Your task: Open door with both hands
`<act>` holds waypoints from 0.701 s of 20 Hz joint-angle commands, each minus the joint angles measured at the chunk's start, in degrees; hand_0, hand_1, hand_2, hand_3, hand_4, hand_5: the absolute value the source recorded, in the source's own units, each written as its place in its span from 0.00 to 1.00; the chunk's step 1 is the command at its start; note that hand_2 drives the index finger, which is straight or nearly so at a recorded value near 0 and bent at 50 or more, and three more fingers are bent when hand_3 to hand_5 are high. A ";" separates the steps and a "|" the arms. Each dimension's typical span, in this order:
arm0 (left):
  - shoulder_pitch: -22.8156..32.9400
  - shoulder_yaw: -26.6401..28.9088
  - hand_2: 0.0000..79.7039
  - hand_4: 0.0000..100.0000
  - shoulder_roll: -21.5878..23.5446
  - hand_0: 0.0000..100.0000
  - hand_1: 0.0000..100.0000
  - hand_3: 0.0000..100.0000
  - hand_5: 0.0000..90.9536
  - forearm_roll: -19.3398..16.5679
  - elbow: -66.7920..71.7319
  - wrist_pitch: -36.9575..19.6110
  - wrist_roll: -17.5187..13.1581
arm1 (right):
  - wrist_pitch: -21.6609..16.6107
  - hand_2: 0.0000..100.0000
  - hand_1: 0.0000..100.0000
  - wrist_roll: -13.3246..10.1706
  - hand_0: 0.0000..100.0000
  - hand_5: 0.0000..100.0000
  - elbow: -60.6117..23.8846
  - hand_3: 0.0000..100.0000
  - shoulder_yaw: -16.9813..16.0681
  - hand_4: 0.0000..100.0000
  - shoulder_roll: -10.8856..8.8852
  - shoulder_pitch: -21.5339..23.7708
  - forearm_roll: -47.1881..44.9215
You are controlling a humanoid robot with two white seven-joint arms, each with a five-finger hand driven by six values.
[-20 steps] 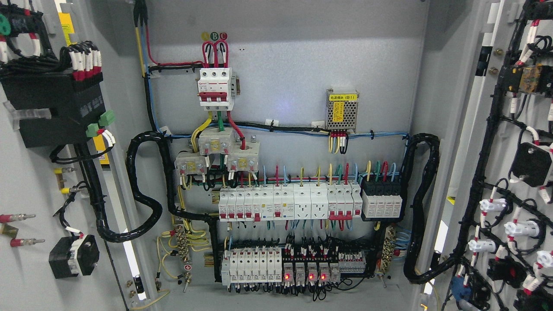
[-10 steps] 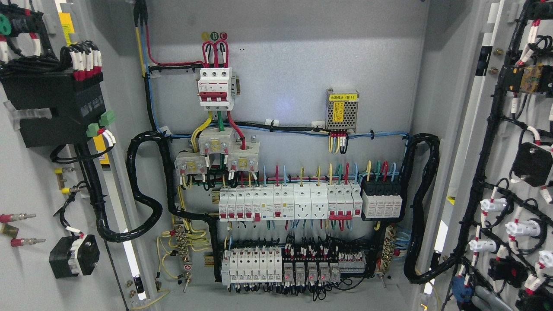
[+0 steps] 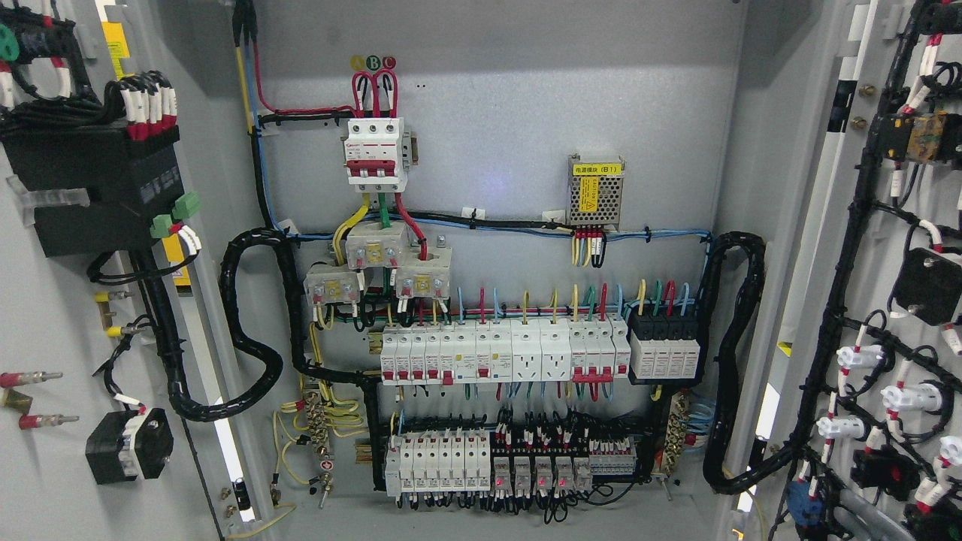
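Grey steel doors [image 3: 52, 330] open; maybe a finger [image 3: 864, 511].

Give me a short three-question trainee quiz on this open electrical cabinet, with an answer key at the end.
1. True or false: both grey cabinet doors, the left door and the right door, stand open.
2. Which sits higher on the grey back panel? A) the white three-pole breaker with red toggles B) the small metal mesh-cased power supply with a yellow label C) the black four-pole block
3. Fill in: the small lit indicator lamps in the bottom row glow ____.

Key: 1 true; 2 A; 3 red.
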 commanded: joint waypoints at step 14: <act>2.26 14.05 0.00 0.00 0.75 0.00 0.00 0.00 0.00 7.44 1.17 3.18 -1.81 | 0.42 0.00 0.12 0.18 0.20 0.00 -0.15 0.00 -5.60 0.00 2.98 0.64 -4.50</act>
